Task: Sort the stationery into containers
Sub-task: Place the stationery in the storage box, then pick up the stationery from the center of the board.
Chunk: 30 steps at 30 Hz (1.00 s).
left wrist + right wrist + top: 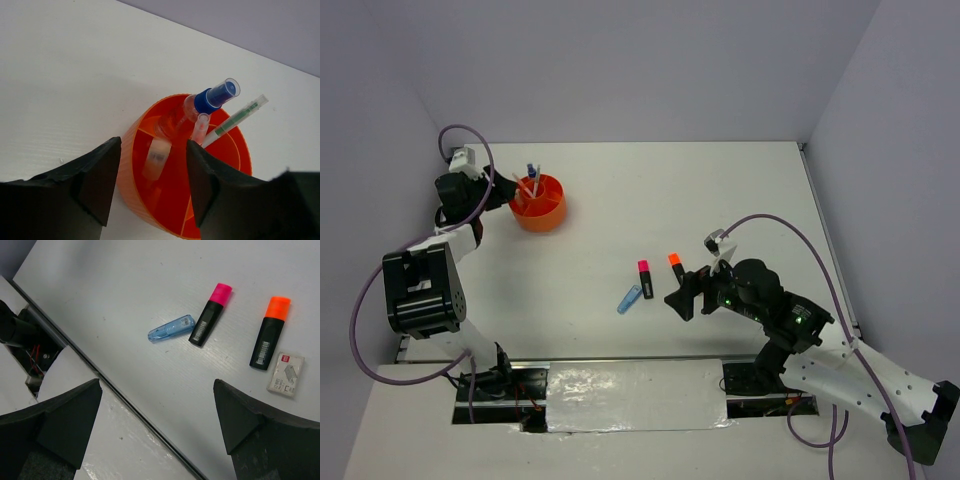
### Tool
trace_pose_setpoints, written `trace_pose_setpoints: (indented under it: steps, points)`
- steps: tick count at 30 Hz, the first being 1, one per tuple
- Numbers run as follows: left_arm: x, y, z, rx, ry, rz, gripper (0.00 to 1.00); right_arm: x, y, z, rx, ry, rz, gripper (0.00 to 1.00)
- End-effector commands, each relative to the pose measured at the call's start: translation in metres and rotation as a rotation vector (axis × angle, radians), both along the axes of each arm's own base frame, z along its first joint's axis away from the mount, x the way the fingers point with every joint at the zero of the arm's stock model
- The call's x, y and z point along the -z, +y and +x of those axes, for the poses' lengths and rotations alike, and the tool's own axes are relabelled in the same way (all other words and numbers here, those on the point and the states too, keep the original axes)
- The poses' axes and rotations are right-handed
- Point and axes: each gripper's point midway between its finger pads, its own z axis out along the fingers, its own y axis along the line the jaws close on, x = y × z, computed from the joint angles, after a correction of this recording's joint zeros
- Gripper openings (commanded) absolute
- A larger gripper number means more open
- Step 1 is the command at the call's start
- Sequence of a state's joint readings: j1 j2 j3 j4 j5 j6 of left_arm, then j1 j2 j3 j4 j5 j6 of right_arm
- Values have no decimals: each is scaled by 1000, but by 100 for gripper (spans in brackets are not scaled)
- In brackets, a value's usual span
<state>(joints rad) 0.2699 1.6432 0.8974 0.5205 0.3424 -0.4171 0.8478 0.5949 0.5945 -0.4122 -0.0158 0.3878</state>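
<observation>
- Pink highlighter point(210, 315) and orange highlighter point(270, 332) bore barcode labels; eraser point(285, 373) print was unreadable.
- Left gripper point(153, 150) gaped empty over cup point(131, 175); right gripper point(157, 385) gaped over counter point(125, 280).

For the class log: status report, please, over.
Left gripper open at orange cup, bottle inside. Right gripper open, empty. Pink highlighter, orange highlighter, blue marker, eraser loose on table. Nothing blocking.

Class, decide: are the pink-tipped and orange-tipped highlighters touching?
Apart. The right wrist view shows bare table between the pink-tipped highlighter and the orange-tipped highlighter.
</observation>
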Motion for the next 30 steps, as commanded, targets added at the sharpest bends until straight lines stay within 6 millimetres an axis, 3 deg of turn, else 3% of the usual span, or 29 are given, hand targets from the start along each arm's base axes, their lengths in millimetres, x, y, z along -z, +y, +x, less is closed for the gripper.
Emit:
trace_pose_setpoints:
  steps: [1, 6, 9, 10, 11, 13, 16, 18, 19, 20, 21, 22, 23, 24, 26, 27, 30]
  points:
    - [-11, 5, 2, -13, -43, 29, 69, -20, 1, 2, -4, -40, 37, 100]
    - [-37, 6, 1, -37, -93, 10, 73, -19, 2, 4, 6, -36, 39, 100]
    - [-84, 12, -8, -128, -174, -8, 80, -14, -1, 13, 76, -13, 32, 100]
    - [-109, 9, -20, -155, -197, 4, 96, -10, -3, 15, 107, 9, 28, 100]
    - [-121, 3, -23, -197, -200, 55, 99, -7, -5, 19, 139, 21, 17, 100]
    - [-181, -20, -38, -194, -279, 142, 99, -7, -17, 32, 270, 38, 20, 100]
    - [-230, -61, -65, -208, -269, 264, 99, -8, -25, 41, 386, 82, 27, 100]
    - [-239, -87, -85, -125, -173, 235, 99, -9, -30, 46, 461, 106, 25, 100]
    - [-242, -101, -95, -84, -145, 171, 99, -6, -45, 51, 567, 121, 17, 100]
    - [-220, -121, -106, 22, -62, 149, 99, -9, -51, 52, 604, 117, 25, 100]
    - [-213, -134, -116, 57, -45, 132, 99, -14, -56, 52, 627, 104, 45, 100]
    - [-186, -169, -129, 158, 5, 150, 99, -17, -56, 52, 618, 90, 59, 100]
    - [-166, -183, -135, 191, 58, 182, 99, -20, -55, 50, 600, 78, 70, 100]
    - [-148, -216, -150, 272, 102, 209, 99, -26, -53, 48, 569, 61, 83, 100]
    - [-97, -241, -166, 337, 230, 298, 99, -31, -52, 46, 544, 50, 71, 100]
    - [-73, -261, -184, 405, 275, 315, 99, -27, -55, 44, 541, 62, 39, 100]
    - [-34, -294, -211, 532, 319, 310, 98, -21, -55, 40, 513, 75, -7, 100]
